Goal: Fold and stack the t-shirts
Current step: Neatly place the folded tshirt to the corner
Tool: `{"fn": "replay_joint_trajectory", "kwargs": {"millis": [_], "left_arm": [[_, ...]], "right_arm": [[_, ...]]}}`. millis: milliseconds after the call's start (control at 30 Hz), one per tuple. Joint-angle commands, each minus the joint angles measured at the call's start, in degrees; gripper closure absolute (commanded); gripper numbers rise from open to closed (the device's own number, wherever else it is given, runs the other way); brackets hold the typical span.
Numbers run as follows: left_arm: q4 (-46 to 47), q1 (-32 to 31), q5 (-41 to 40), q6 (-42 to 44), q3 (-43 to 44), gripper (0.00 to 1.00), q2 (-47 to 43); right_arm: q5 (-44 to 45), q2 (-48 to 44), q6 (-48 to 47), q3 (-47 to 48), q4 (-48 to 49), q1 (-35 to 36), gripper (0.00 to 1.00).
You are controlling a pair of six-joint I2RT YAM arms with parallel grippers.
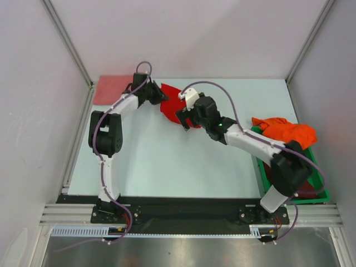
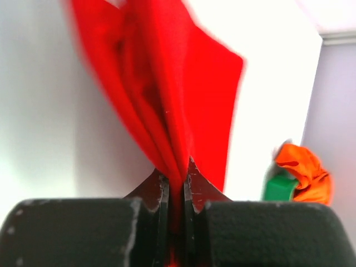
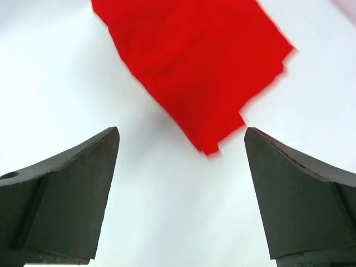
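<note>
The red shirt (image 2: 167,94) is pinched in the left gripper (image 2: 177,189) at upper centre, its corner ahead of the wide-open, empty right gripper (image 3: 181,136), both arms outstretched.

Pale blue-white table (image 1: 167,167) inside plain white walls (image 1: 189,33), aluminium frame posts (image 1: 67,41) at the corners, even light.

Open table (image 1: 167,164) near, green bin (image 1: 325,197) blocking right

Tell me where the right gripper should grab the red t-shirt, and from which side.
Probably the red t-shirt's free corner, from above: it points into the right gripper's open jaws, while the left gripper pinches another part.
</note>
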Motion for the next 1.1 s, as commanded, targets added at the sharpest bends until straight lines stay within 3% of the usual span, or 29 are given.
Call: {"fn": "replay_joint_trajectory", "kwargs": {"millis": [0, 100, 200, 367, 500, 833, 900, 1067], "left_arm": [[-10.3, -0.1, 1.8, 17.4, 17.0, 1.00, 0.9], [-23.1, -0.1, -2.3, 27.2, 31.8, 1.00, 5.0], [-28.5, 0.5, -5.6, 34.1, 40.1, 1.00, 7.5], [-27.1, 3.5, -4.4, 39.6, 43.3, 1.00, 7.2], [-28.7, 5.6, -1.8, 42.7, 50.7, 1.00, 10.8], [-27.7, 10.9, 4.6, 48.0, 53.1, 1.00, 12.8], [-25.8, 11.5, 10.5, 47.8, 52.9, 1.00, 12.8], [-15.8, 11.5, 14.8, 44.2, 51.5, 1.00, 10.6]], "right_arm": [[4.6, -10.5, 10.0, -3.4, -7.2, 1.0, 0.00], [5.7, -17.6, 11.3, -10.3, -9.3, 2.3, 0.00], [3.6, -22.7, 13.8, -16.4, -9.9, 2.4, 0.00], [-1.2, -28.3, 17.7, -21.3, -9.9, 4.1, 0.00], [-0.8, -30.9, 18.3, -22.9, -10.9, 4.6, 0.00], [1.9, -29.5, 19.0, -24.1, -10.3, 3.9, 0.00], [1.6, -28.8, 19.3, -24.4, -9.4, 3.8, 0.00], [0.9, -25.5, 20.5, -23.4, -9.3, 3.8, 0.00]]}}
